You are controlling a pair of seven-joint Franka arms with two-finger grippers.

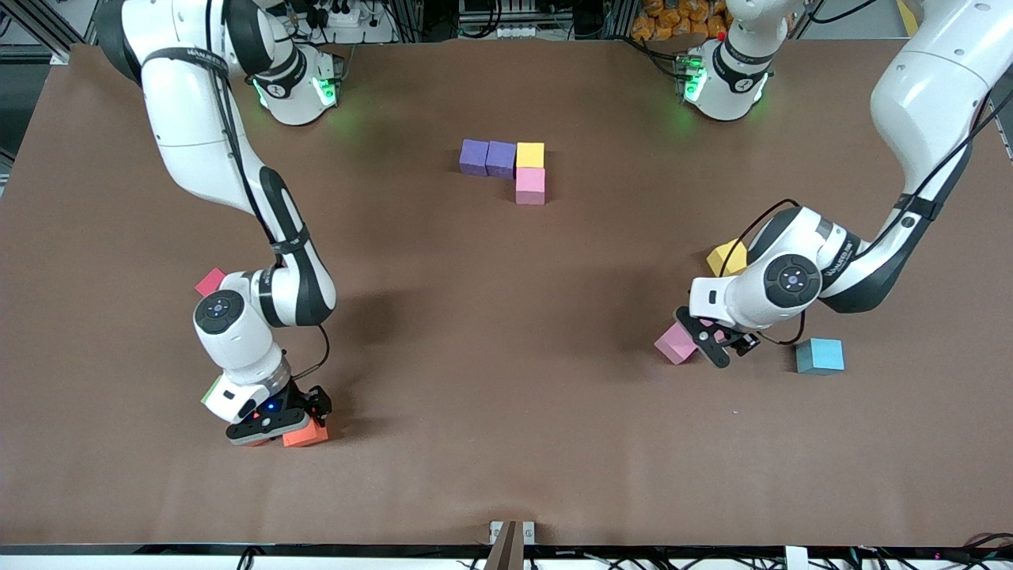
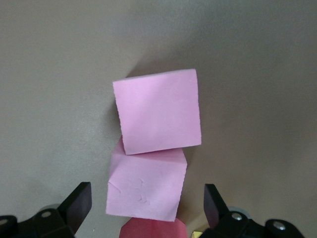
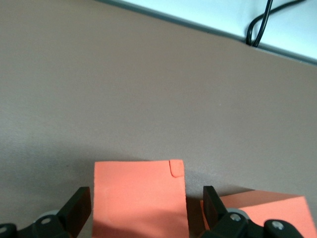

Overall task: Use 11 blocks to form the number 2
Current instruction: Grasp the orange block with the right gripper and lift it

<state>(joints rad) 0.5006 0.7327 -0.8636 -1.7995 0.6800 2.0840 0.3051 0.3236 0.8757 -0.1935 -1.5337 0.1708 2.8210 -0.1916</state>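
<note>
Two purple blocks (image 1: 473, 156) (image 1: 500, 158), a yellow block (image 1: 530, 154) and a pink block (image 1: 530, 187) lie joined at the table's middle, toward the bases. My right gripper (image 1: 278, 425) (image 3: 146, 203) is open, its fingers either side of an orange block (image 3: 140, 198) without touching it. A second orange block (image 3: 262, 213) (image 1: 307, 435) lies beside it. My left gripper (image 1: 715, 343) (image 2: 147, 204) is open around a pink block (image 2: 147, 187). Another pink block (image 2: 159, 111) (image 1: 674, 343) touches that one.
A red block (image 1: 210, 281) and a green block's corner (image 1: 211, 388) lie by the right arm. A yellow block (image 1: 726, 257) and a light blue block (image 1: 820, 355) lie by the left arm. A red edge (image 2: 153, 229) shows under the left gripper.
</note>
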